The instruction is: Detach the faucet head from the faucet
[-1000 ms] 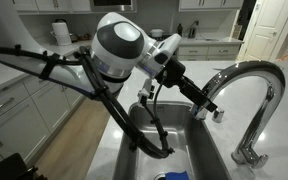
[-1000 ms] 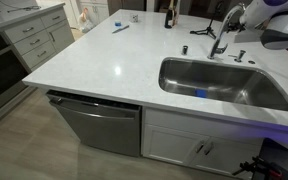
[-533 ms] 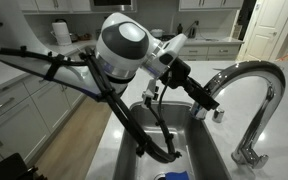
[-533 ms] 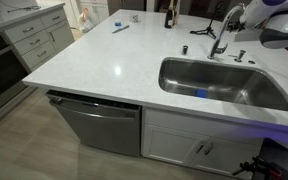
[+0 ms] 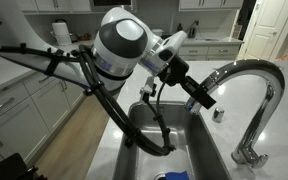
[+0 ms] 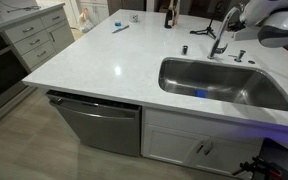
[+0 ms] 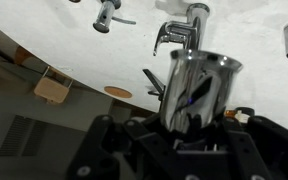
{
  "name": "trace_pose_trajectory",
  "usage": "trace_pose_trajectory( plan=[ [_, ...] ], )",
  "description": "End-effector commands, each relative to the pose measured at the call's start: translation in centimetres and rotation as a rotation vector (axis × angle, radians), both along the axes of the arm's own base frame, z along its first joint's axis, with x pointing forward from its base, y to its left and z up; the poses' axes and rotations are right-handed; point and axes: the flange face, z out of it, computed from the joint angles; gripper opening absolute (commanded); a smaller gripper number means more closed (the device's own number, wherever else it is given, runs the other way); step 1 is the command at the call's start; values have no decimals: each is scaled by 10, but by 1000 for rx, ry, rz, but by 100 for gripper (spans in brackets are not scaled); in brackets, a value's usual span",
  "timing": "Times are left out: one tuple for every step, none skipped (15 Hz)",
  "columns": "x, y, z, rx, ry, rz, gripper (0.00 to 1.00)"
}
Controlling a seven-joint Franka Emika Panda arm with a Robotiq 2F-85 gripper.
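The faucet (image 5: 256, 68) is a tall chrome gooseneck arching over the sink; it also shows far off in an exterior view (image 6: 221, 35). In the wrist view the faucet head (image 7: 197, 85), a shiny tapered chrome nozzle, fills the space between my dark fingers. My gripper (image 7: 196, 126) is shut on it from both sides. From the side, the gripper (image 5: 208, 104) sits at the spout's end, and only the nozzle's chrome tip (image 5: 218, 114) shows below it. The joint between head and spout is hidden by my fingers.
The steel sink basin (image 6: 269, 98) lies under the spout, with a blue object (image 6: 201, 95) in it. In the wrist view the faucet's base and lever (image 7: 184, 30) and small chrome knobs (image 7: 104, 15) stand on the white counter. A dark bottle (image 6: 168, 15) stands at the counter's back.
The jaws have closed in on the faucet head. In an exterior view the gripper has shifted slightly down and right at the spout's end.
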Motion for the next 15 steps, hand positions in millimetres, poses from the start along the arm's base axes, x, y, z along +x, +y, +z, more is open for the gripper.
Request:
trace_pose_trajectory(
  plan=[
    [4, 24, -10, 25, 36, 46, 2],
    [4, 26, -15, 26, 40, 47, 5],
    [4, 28, -19, 30, 47, 50, 3],
    [4, 30, -24, 34, 56, 53, 4],
    [4, 32, -30, 45, 69, 58, 4],
    [4, 37, -38, 54, 85, 67, 0],
    [4, 43, -44, 64, 103, 80, 0],
    [3, 49, -57, 78, 123, 88, 1],
    [2, 53, -70, 93, 146, 94, 0],
    [0, 57, -80, 107, 163, 101, 0],
    [-2, 62, -93, 122, 182, 105, 0],
    [-5, 65, -102, 134, 203, 109, 0],
    [-9, 67, -116, 149, 224, 108, 0],
    [-13, 69, -126, 168, 245, 107, 0],
    [-17, 70, -137, 184, 268, 105, 0]
  ],
)
